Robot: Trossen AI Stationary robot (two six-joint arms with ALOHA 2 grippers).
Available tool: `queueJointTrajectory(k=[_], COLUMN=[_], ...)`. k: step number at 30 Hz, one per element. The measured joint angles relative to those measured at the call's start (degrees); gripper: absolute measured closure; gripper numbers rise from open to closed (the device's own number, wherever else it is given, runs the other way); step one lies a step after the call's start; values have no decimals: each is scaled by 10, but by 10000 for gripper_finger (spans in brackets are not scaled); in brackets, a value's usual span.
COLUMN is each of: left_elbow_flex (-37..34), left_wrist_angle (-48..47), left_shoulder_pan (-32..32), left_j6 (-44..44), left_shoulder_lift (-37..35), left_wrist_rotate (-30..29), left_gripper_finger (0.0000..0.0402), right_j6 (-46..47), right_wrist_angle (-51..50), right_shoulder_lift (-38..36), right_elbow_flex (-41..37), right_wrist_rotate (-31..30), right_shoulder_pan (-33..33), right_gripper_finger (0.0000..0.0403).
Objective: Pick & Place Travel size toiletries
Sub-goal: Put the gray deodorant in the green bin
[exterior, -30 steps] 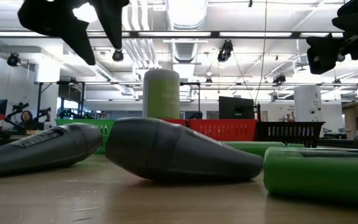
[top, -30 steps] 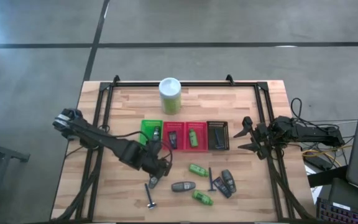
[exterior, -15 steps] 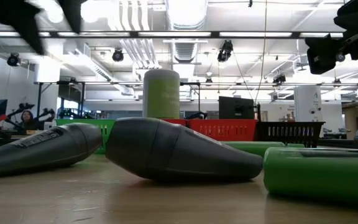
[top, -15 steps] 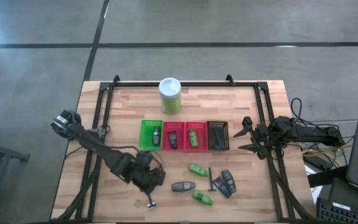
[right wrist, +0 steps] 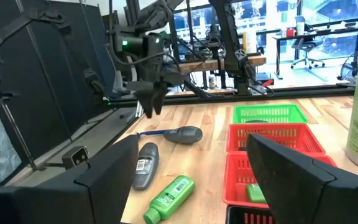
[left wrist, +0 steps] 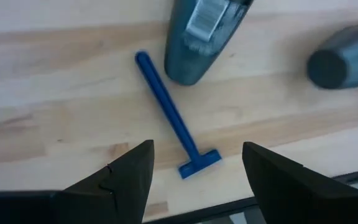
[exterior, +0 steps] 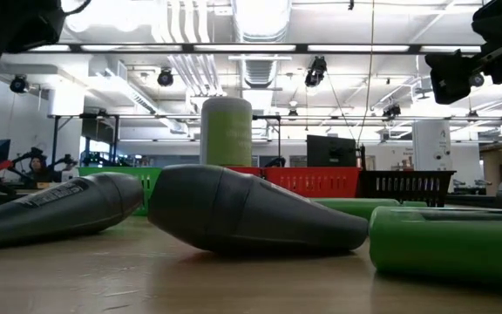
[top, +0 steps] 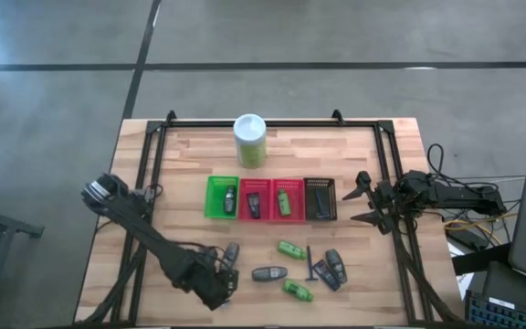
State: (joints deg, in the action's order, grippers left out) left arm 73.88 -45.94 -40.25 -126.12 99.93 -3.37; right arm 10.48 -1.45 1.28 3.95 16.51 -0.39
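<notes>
The left gripper hangs over the front edge of the table, jaws apart and holding nothing. Directly beneath it lies a blue T-shaped stick, flat on the wood, its crossbar end toward the gripper and its plain end just beside the nose of a dark grey bottle.

To take the stick cleanly, the jaws should probably straddle the shaft at mid-length, square to it. Descent should end with the fingertips just above the wood, since the stick lies low and flat. A grip near the plain end risks nudging the neighbouring bottle.

Farther back, loose items remain on the table: a second grey bottle, green bottles and a cluster of dark pieces.

Beyond these stands a row of baskets, green basket, two red baskets and black basket; all four of them already hold an item.

The right gripper waits at the table's right edge, jaws apart and empty. A tall canister stands farthest back.
</notes>
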Motion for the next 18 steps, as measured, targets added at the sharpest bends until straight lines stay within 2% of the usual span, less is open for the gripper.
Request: queueJointTrajectory(k=[4, 7, 9, 13, 18], left_elbow_flex=[4, 3, 3, 7, 29], left_wrist_angle=[10, 32, 43, 36, -4], left_shoulder_pan=[-1, -1, -1, 5, 43], left_j6=[0, -7, -10, -3, 67], left_shoulder_lift=[31, 42, 42, 40, 33], left_wrist_rotate=[42, 48, 38, -21, -42], left_gripper_finger=[151, 151, 151, 151, 151], right_j6=[0, 0, 0, 0, 0], right_wrist_angle=[0, 0, 0, 0, 0], right_shoulder_lift=[0, 0, 0, 0, 1], right_elbow_flex=[0, 0, 0, 0, 0], right_wrist_rotate=[0, 0, 0, 0, 0], right_shoulder_pan=[0, 0, 0, 0, 0], right_gripper_finger=[92, 83, 77, 65, 50])
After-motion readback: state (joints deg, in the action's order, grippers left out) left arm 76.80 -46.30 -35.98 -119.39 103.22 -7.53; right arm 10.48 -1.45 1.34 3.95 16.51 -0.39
